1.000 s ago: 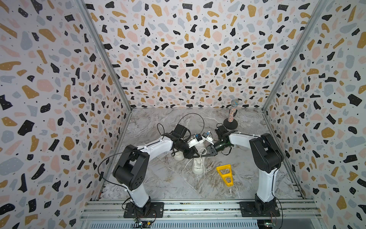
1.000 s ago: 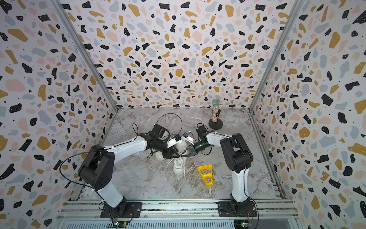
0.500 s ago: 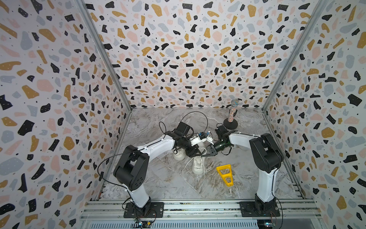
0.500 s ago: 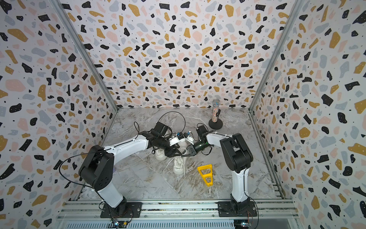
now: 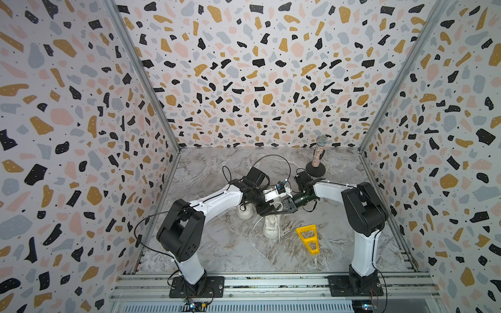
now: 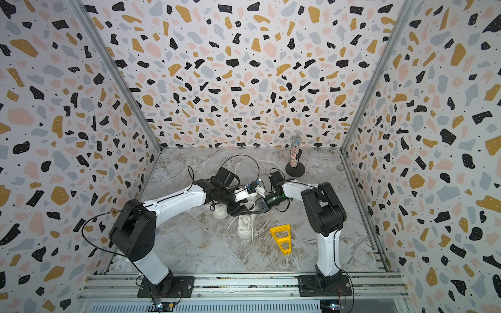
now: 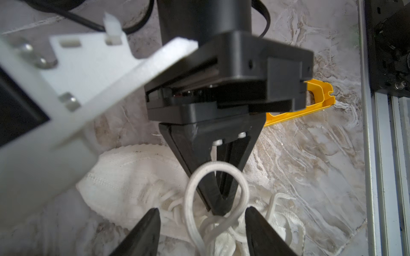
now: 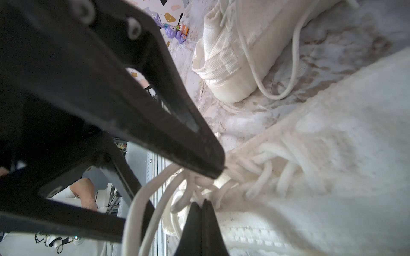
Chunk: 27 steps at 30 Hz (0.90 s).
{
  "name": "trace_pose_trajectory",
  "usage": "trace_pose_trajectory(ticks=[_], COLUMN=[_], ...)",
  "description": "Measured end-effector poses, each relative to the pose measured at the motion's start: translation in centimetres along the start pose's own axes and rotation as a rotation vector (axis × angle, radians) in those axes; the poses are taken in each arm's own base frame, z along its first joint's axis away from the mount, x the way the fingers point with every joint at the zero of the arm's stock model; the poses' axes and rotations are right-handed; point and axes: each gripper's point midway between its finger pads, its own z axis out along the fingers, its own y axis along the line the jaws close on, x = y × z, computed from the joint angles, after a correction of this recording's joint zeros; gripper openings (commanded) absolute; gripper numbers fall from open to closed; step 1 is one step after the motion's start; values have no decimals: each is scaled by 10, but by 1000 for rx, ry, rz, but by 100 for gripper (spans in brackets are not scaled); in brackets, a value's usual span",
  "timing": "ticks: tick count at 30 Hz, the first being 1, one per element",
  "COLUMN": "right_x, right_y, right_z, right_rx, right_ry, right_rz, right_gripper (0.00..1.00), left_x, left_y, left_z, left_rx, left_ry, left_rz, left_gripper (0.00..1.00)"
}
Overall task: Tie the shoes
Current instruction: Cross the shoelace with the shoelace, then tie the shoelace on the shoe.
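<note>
Two white shoes lie mid-floor in both top views: the nearer shoe (image 5: 272,227) (image 6: 245,229) and a second shoe (image 5: 245,212) half under my left arm. Both grippers meet over the nearer shoe's laces. In the left wrist view my left gripper (image 7: 202,212) is open, its fingertips (image 7: 153,221) standing either side of a white lace loop (image 7: 192,184). My right gripper (image 8: 202,205) is shut, and its fingers (image 7: 219,195) pass through that loop with the tips at the lace crossing. Whether lace is pinched between them is hidden. The right wrist view shows the nearer shoe (image 8: 321,155), the second shoe (image 8: 233,55) and the loop (image 8: 137,199).
A yellow triangular frame (image 5: 307,239) lies just right of the nearer shoe. A glittery microphone on a black round stand (image 5: 317,160) is at the back right. A small purple toy (image 8: 175,33) sits by the wall. The metal rail (image 5: 271,281) runs along the front.
My left gripper's jaws have opened wider and its wrist has shifted slightly to the right. The right arm and both shoes have not moved.
</note>
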Motion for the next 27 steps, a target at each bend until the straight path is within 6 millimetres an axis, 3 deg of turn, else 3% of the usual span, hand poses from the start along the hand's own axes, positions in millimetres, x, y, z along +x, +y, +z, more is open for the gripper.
trace_pose_trajectory(ticks=[10,25,27], right_x=[0,0,1], right_y=[0,-1,-2], right_z=[0,0,0], right_rx=[0,7,10], right_ry=[0,2,3], right_rz=[3,4,5], right_gripper=[0,0,0], left_x=[-7,-12,-11], left_y=[0,-1,-2], left_z=[0,-1,0], left_rx=[-15,-7,-3], left_ry=[0,-17,-17], left_rz=[9,-4,-1], left_gripper=[45,1,0])
